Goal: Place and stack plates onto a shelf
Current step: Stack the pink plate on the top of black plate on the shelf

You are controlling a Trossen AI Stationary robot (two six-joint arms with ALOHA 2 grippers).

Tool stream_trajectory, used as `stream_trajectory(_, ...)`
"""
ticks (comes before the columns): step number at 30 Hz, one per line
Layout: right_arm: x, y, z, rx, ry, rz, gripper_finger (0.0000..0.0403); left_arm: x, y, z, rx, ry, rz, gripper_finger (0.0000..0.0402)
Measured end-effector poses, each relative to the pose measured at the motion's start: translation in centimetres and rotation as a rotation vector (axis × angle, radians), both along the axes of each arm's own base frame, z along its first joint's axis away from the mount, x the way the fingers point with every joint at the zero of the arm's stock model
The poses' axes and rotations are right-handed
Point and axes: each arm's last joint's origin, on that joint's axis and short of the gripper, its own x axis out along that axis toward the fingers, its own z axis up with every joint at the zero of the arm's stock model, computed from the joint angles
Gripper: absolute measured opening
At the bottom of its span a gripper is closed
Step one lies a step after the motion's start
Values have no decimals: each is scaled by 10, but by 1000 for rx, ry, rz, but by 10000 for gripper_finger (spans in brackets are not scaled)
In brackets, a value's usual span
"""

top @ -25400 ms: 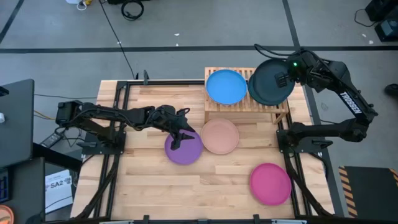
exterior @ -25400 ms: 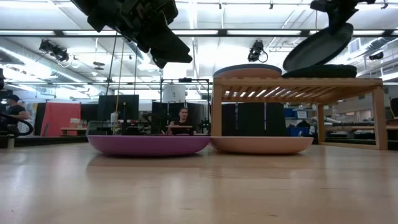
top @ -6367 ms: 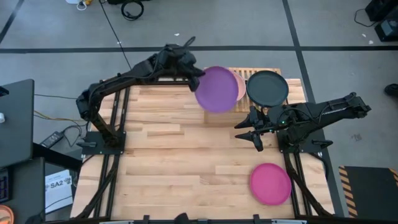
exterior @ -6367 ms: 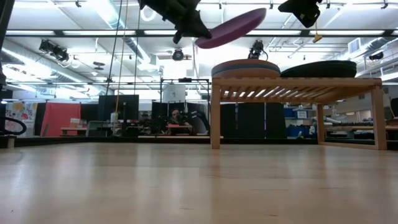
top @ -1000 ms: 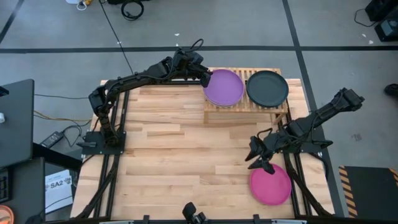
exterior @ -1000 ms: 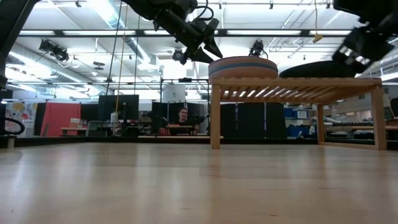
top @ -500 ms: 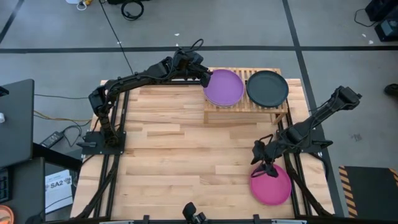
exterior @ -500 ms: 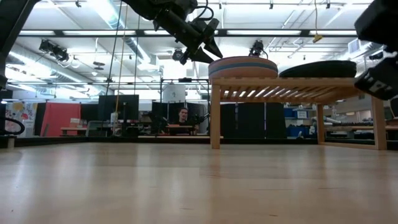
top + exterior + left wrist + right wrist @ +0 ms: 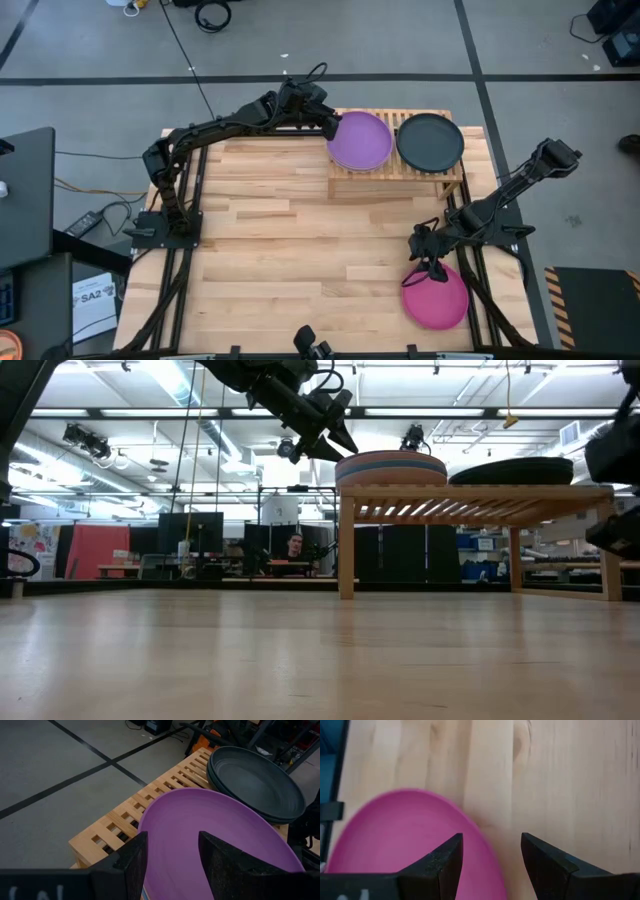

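A purple plate (image 9: 360, 140) tops a stack of plates (image 9: 390, 466) on the left half of the shelf (image 9: 392, 178). A dark plate (image 9: 430, 142) lies on the shelf's right half. My left gripper (image 9: 332, 122) is open at the purple plate's left rim, one finger (image 9: 127, 862) at the rim and the other (image 9: 230, 865) over the plate's inside. A magenta pink plate (image 9: 436, 298) lies flat on the table near the right front. My right gripper (image 9: 428, 268) hangs open over its far left rim (image 9: 480, 835), clear of it. My left gripper stands open at the purple plate's left rim (image 9: 145, 827), its fingers slanting down from the table's left. Whether a finger touches the plate, I cannot tell. The plate lies flat on the stack.
The plank tabletop (image 9: 270, 250) has free room in its middle and left. The arm bases stand at the table's left (image 9: 160, 225) and right (image 9: 490, 230) edges. A person (image 9: 295, 550) sits far behind the table.
My right gripper has gone down and toward the table's near edge, to the magenta pink plate's far left rim, and has opened. The purple and peach plates have gone from the table onto the shelf.
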Motion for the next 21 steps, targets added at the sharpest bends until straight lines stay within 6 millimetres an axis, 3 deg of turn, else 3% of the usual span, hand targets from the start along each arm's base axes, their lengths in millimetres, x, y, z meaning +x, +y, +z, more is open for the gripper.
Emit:
stream_trajectory(11,-9,-4,-15,6,65,27,195,0,0,0,-1,1,0,181)
stream_trajectory(21,-10,-4,-16,2,68,25,134,0,0,-1,-1,2,-1,181)
